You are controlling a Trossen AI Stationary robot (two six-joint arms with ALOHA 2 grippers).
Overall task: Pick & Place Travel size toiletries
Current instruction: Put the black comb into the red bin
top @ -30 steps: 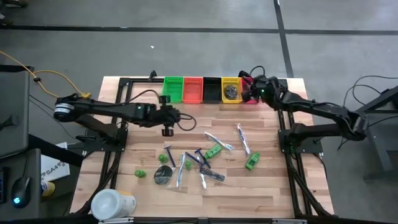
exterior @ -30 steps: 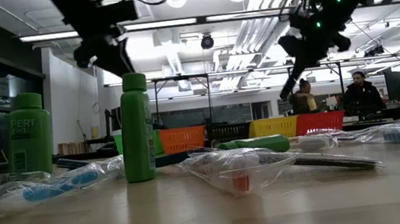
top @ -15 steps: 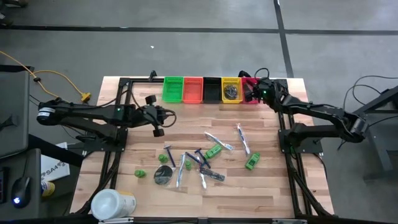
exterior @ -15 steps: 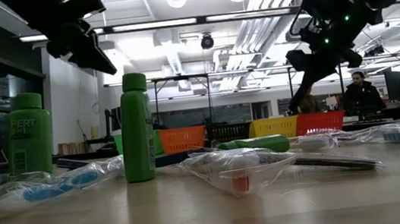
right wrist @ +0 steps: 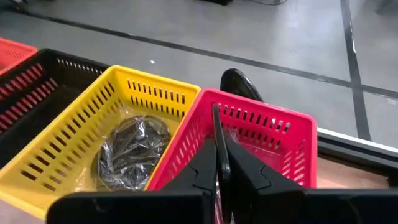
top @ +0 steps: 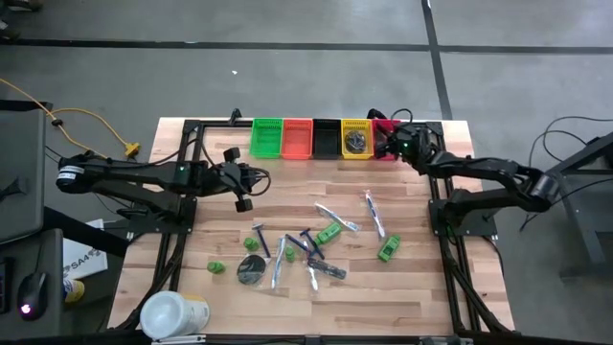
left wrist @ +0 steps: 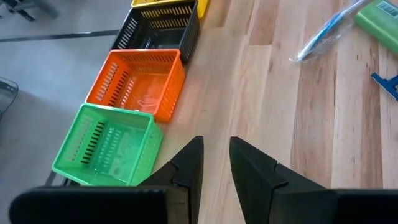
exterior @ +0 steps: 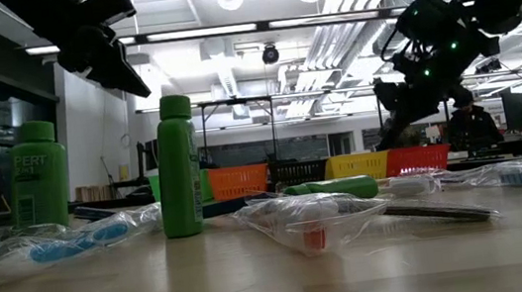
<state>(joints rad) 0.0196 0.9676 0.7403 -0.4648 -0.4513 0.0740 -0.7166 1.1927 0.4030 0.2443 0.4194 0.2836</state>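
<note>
Fingers of the right gripper (right wrist: 219, 163) pinch a thin dark piece over the red bin (right wrist: 261, 127) for a drop — left gripper (left wrist: 216, 163), slightly parted and empty, waits short of the toiletries (top: 306, 249) on the table (top: 412, 287).

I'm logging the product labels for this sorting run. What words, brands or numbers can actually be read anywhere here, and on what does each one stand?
"PERT": on the green bottle at the left of the low view; the smaller print beneath it is too blurred to read.
Paper sheet on the floor left of the table: dark printing, too small to read.
Other green bottles, wrapped toothbrushes and bins: no readable text.
</note>
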